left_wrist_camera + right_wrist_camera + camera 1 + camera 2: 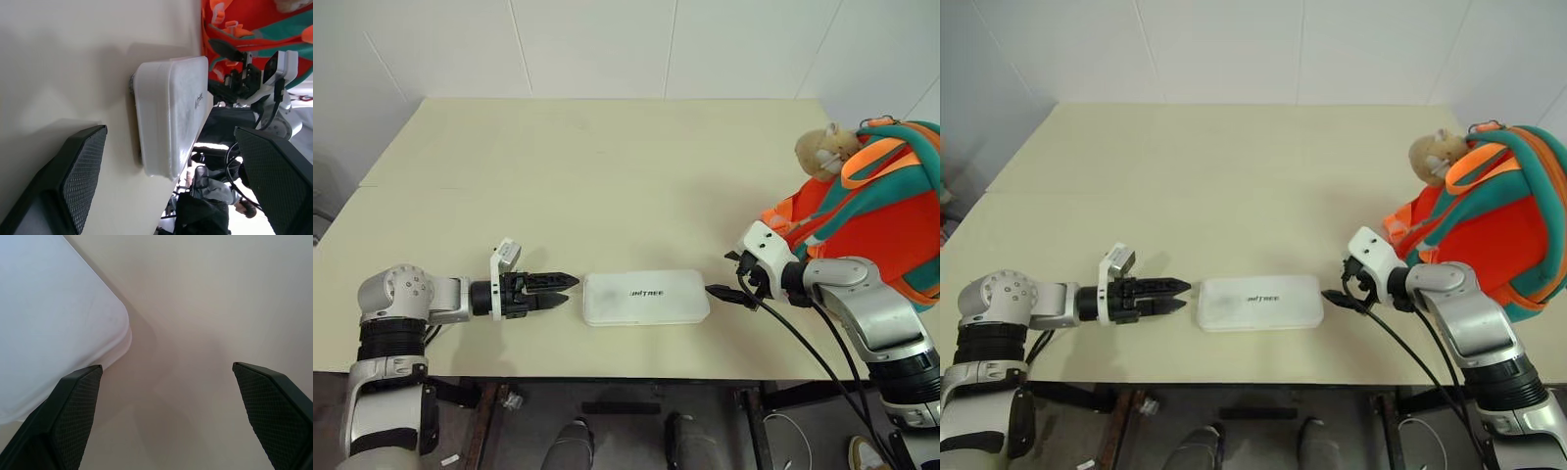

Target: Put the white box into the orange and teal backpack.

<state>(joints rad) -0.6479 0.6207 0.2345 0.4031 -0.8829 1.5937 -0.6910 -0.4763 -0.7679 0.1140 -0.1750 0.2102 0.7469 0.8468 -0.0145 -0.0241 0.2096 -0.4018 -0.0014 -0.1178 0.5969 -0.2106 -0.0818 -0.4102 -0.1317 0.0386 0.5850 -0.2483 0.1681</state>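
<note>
Lying flat on matte cream table [607, 166], smooth round-cornered white box [646, 298] sits btwn wide-open left gripper [570, 291] & right gripper [726, 293], soft orange backpack [876, 211] nearby.

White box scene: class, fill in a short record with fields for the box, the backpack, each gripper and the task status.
white box: lies flat near the front edge of the table, lettering up
orange and teal backpack: on the table's right side, plush toy on top
left gripper: open, just off the box's left end
right gripper: open, just off the box's right end
task status: box not yet lifted
</note>
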